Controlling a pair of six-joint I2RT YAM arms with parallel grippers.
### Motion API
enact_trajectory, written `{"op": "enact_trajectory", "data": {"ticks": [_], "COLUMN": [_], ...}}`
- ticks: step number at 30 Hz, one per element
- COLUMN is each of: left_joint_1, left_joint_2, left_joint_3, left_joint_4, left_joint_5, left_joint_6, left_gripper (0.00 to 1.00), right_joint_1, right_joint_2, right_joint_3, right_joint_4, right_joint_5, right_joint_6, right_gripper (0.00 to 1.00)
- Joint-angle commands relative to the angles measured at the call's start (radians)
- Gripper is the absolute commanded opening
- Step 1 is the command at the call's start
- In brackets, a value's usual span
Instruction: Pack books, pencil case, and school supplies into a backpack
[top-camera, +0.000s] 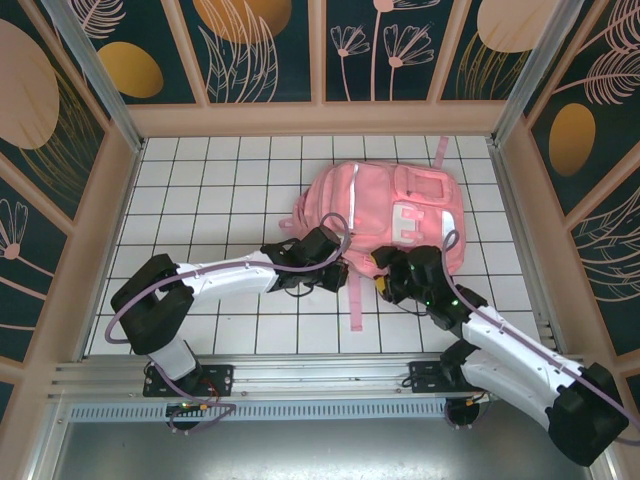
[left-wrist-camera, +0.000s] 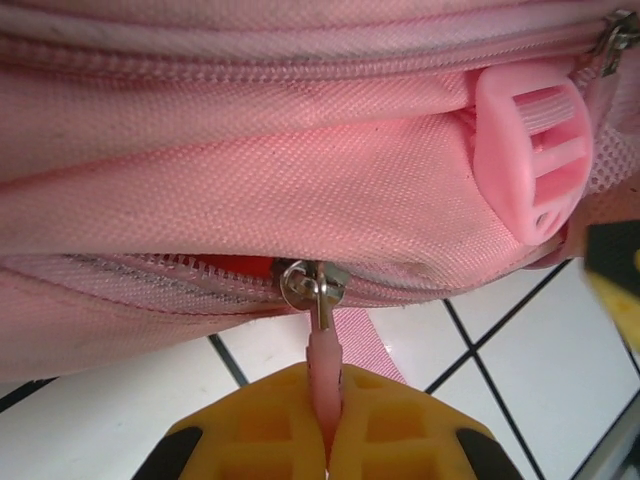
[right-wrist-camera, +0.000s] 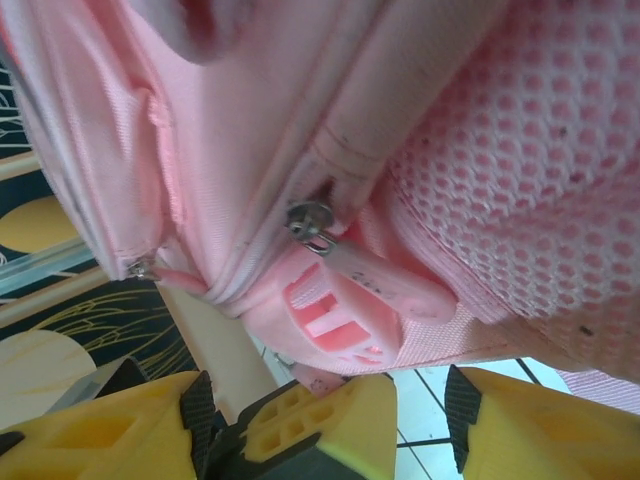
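The pink backpack (top-camera: 385, 215) lies flat on the white tiled table (top-camera: 200, 200), a little toward 1 o'clock from the table's middle. One pink strap (top-camera: 357, 300) trails from it toward 6 o'clock.

At the bag's 7 o'clock edge sits the left gripper (top-camera: 335, 268). In the left wrist view its yellow fingers (left-wrist-camera: 400, 420) are pressed together on the pink pull tab (left-wrist-camera: 322, 355) of a zipper. The tab runs straight up to the metal slider (left-wrist-camera: 313, 283), which sits on a zipper line along the lower seam of the fabric. A strip of red shows in the gap just at the slider's 9 o'clock. A round pink plastic buckle (left-wrist-camera: 530, 150) hangs at the slider's 2 o'clock.

At the bag's 6 o'clock edge, close beside the left gripper, is the right gripper (top-camera: 385, 268). In its own view the right gripper (right-wrist-camera: 325, 385) has its jaws standing apart, with tile visible in the gap. A yellow waffle-patterned piece (right-wrist-camera: 310, 435) lies between them; it belongs to the left gripper. Just above, at 12 o'clock, are a pink buckle (right-wrist-camera: 330, 320), a second metal slider (right-wrist-camera: 310, 220) with a pale pull tab, and pink mesh (right-wrist-camera: 540, 150) at 2 o'clock.
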Motion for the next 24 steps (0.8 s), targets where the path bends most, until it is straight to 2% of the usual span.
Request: {"op": "enact_trajectory", "data": {"ticks": [1,5,9,12,17,24], "left_joint_1": [-0.001,-0.001,0.000,-0.001,0.000,0.000], "left_joint_2": [-0.040,-0.007,0.009,0.017,0.010,0.023], "left_joint_3": [0.006,0.030,0.041,0.055,0.078,0.109], "left_joint_4": [0.114,0.129,0.145,0.123,0.083,0.073], "left_joint_5": [0.065,0.109,0.132,0.103,0.058,0.052], "left_joint_6": [-0.008,-0.008,-0.012,0.000,0.028,0.038], "left_gripper": [0.00,0.00,0.00,0.00,0.00,0.00], "right_joint_1": [0.033,0.053,0.054,0.058,0.079,0.145], "right_joint_2": [0.027,0.092,0.157,0.187,0.106,-0.052], "right_joint_3": [-0.041,-0.083,-0.083,-0.069,-0.038,-0.101], "right_joint_4": [0.074,0.167,0.222,0.245,0.103,0.000], "right_joint_5": [0.064,0.078,0.092,0.065,0.093,0.118], "right_joint_6": [0.089,0.137,0.144,0.144,0.123,0.208], "right_gripper": [0.62,0.57,0.57,0.59,0.68,0.69]}}
